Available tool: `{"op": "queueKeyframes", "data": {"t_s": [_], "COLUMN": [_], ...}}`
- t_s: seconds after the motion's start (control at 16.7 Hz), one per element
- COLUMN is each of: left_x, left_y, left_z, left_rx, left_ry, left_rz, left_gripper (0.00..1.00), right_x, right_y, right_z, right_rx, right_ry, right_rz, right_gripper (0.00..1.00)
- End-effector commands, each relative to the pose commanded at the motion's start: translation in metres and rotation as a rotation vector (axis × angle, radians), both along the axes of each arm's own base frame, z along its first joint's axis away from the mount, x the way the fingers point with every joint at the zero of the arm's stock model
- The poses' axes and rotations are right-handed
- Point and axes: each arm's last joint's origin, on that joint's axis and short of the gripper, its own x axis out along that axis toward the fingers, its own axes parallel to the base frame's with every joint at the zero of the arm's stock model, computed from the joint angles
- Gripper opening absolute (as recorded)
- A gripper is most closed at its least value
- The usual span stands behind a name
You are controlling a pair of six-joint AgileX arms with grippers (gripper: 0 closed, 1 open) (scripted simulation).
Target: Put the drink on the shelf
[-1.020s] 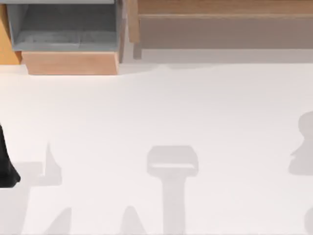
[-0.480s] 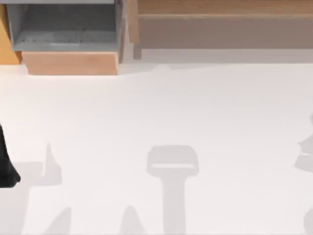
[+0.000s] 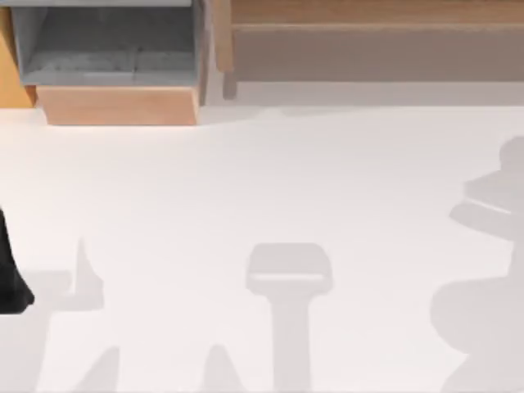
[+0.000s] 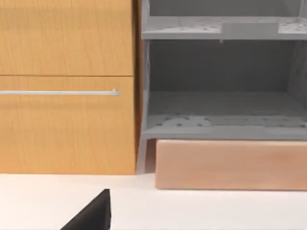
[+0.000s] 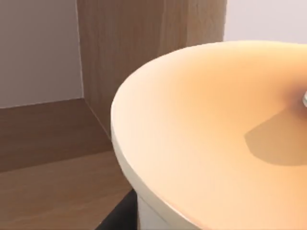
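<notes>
Top view: The white table (image 3: 262,180) lies bare across its middle, crossed by soft grey shadows (image 3: 483,270), the largest spreading in from the right edge. At the far left stands a grey boxy unit (image 3: 106,45) with a pale wood edge (image 3: 119,105). To its right runs the shelf (image 3: 368,12), a long medium-brown plank over a dull grey-brown panel. The left arm (image 3: 10,274) appears as a dark shape at the table's left edge, well apart from both pieces of furniture.

Left wrist view: An orange-wood cabinet (image 4: 64,120) with a thin metal handle bar (image 4: 57,92) stands just beside the grey boxy unit, whose speckled compartments sit one above the other over the pale wood edge. A dark wedge of the left claw (image 4: 93,215) hangs low over the white table, near the cabinet's foot. Whether this claw is open or closed cannot be told.

Right wrist view: The drink (image 5: 211,139) looms very near the camera, its broad round top pale and warm-toned, with a small shadow falling across it. Behind and beside it rises the shelf, a brown upright meeting a brown plank at a corner. A dark sliver of the right claw (image 5: 120,215) shows under the drink's rim. The claw grips the drink, but whether the drink touches the plank cannot be told.
</notes>
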Motion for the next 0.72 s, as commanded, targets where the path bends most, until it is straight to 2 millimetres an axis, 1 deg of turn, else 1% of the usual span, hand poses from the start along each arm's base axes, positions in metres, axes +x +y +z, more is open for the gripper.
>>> {"op": "queueKeyframes", "data": {"t_s": [0.12,0.18,0.3,0.42,0.48,0.6,0.66,0.72], "left_x": [0.000,0.000,0.000,0.000,0.000,0.000,0.000,0.000], "left_y": [0.000,0.000,0.000,0.000,0.000,0.000,0.000,0.000], "left_z": [0.000,0.000,0.000,0.000,0.000,0.000,0.000,0.000], "left_rx": [0.000,0.000,0.000,0.000,0.000,0.000,0.000,0.000], "left_ry": [0.000,0.000,0.000,0.000,0.000,0.000,0.000,0.000], "left_rz": [0.000,0.000,0.000,0.000,0.000,0.000,0.000,0.000], "left_gripper": [1.00,1.00,1.00,1.00,1.00,1.00,1.00,1.00], "right_x": [0.025,0.038,0.063,0.081,0.088,0.094,0.094,0.094], "right_y": [0.024,0.041,0.085,0.139,0.166,0.218,0.239,0.256], "right_z": [0.024,0.035,0.053,0.063,0.066,0.071,0.073,0.076], "right_rx": [0.013,0.019,0.033,0.043,0.045,0.043,0.041,0.038], "right_ry": [0.006,0.013,0.039,0.084,0.107,0.146,0.160,0.169], "right_rz": [0.014,0.034,0.096,0.180,0.226,0.309,0.342,0.367], "right_gripper": [0.00,0.00,0.00,0.00,0.00,0.00,0.00,0.00]}}
